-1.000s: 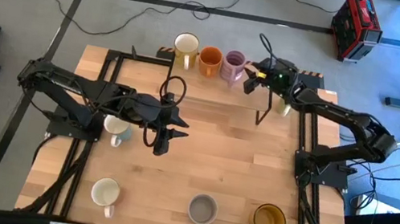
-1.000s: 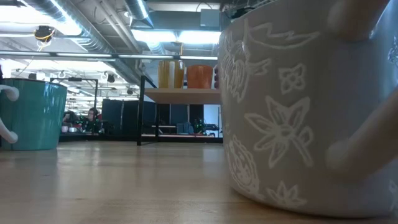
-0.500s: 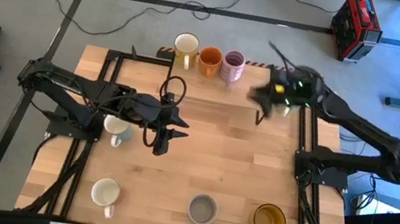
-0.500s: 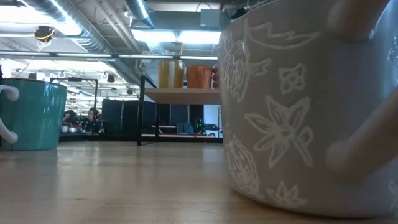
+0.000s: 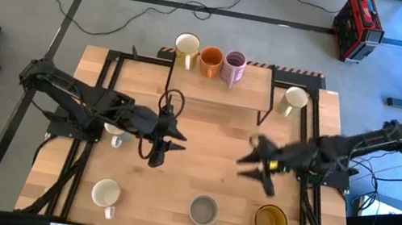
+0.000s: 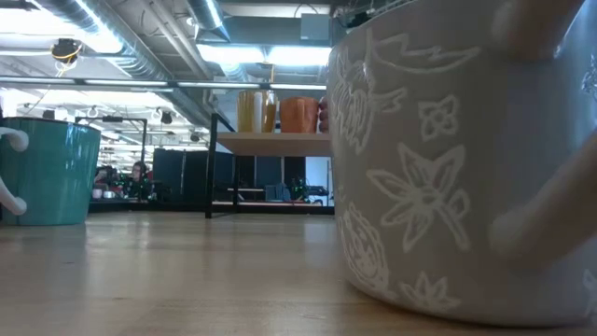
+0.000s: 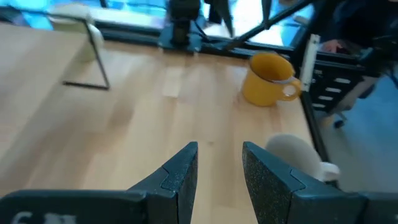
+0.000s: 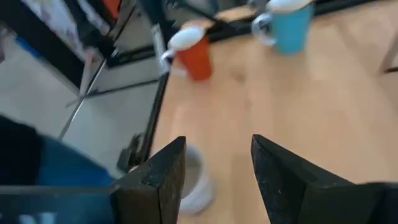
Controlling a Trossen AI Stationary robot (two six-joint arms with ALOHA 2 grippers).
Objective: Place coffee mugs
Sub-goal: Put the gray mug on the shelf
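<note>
Three mugs stand on the raised shelf at the far edge: cream, orange, lilac. Another cream mug stands on the table right of the shelf. Along the near edge stand a cream-lined mug with a red-orange outside, a grey mug and an amber mug. A teal mug stands partly under my left arm. My left gripper hovers open at mid-table. My right gripper hovers open, right of centre, above the amber mug's far side.
The shelf's dark metal legs stand on the table. Black frame rails run along both sides. In the low view a flower-patterned grey mug fills the right half and the teal mug stands left. Bare wood lies between the grippers.
My right arm has swung fast from beside the shelf at the far right, toward the near edge and the table's middle, and its gripper now hangs over the right half. The cream mug right of the shelf, covered by that arm before, now shows.
</note>
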